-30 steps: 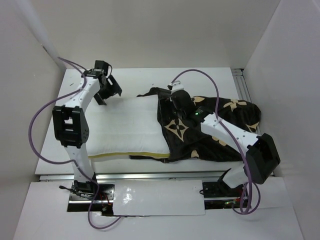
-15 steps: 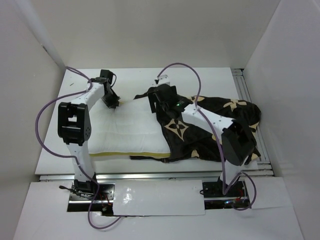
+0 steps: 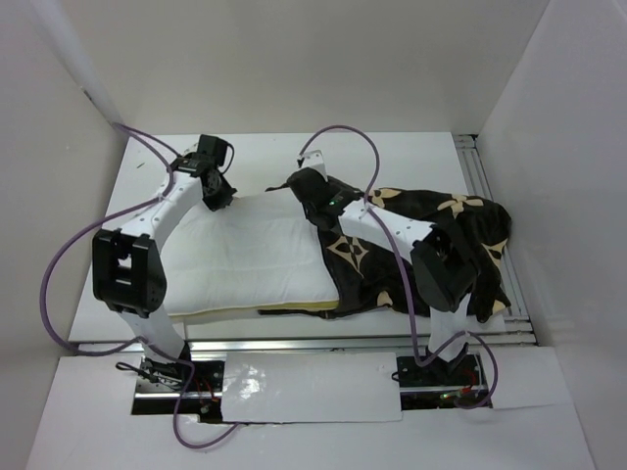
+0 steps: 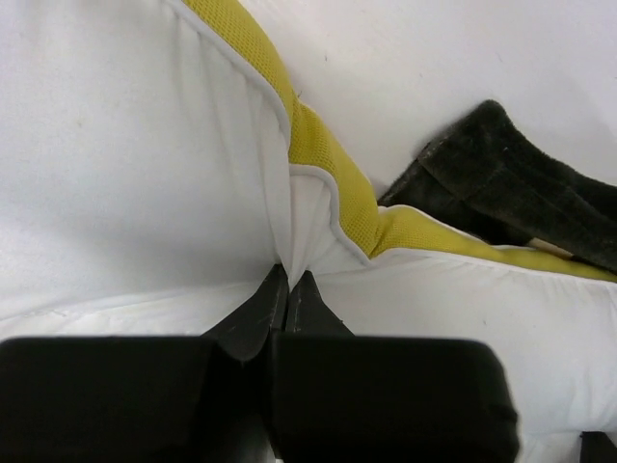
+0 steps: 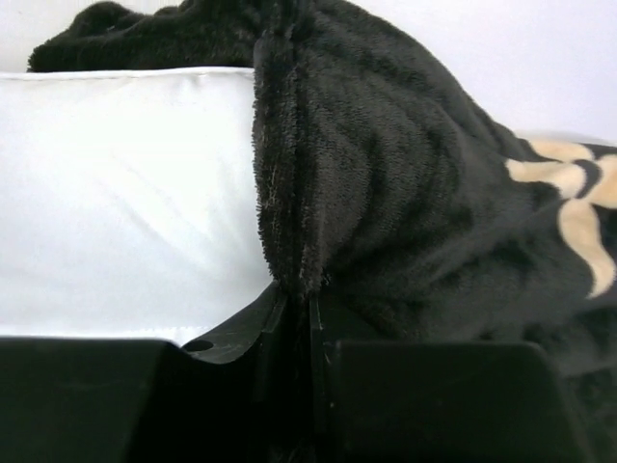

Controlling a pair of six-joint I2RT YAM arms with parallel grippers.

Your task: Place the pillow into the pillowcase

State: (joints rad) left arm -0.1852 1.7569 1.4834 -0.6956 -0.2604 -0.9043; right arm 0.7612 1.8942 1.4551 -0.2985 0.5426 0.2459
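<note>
At the upper left of the top view, the left gripper (image 3: 217, 193) is seen at the far edge of the pillow (image 3: 245, 255). In its wrist view its jaws are closed on a pinched fold of white fabric just beside the yellow trim. The pillow is laid across the middle of the bench (image 3: 265, 157), and most of its length is left uncovered. Only its right end is tucked into the mouth of the pillowcase (image 3: 441, 220). At the centre, the right gripper (image 3: 313, 211) is placed on that mouth, its jaws closed on the plush dark hem. The rest of the pillowcase is spread slack towards the right of the frame. The task is judged to be in an early part: the opening has been started over one end, and the case must be drawn over nearly the whole pillow. No brand, label or writing can be read; only tan flower and star motifs are shown.
</note>
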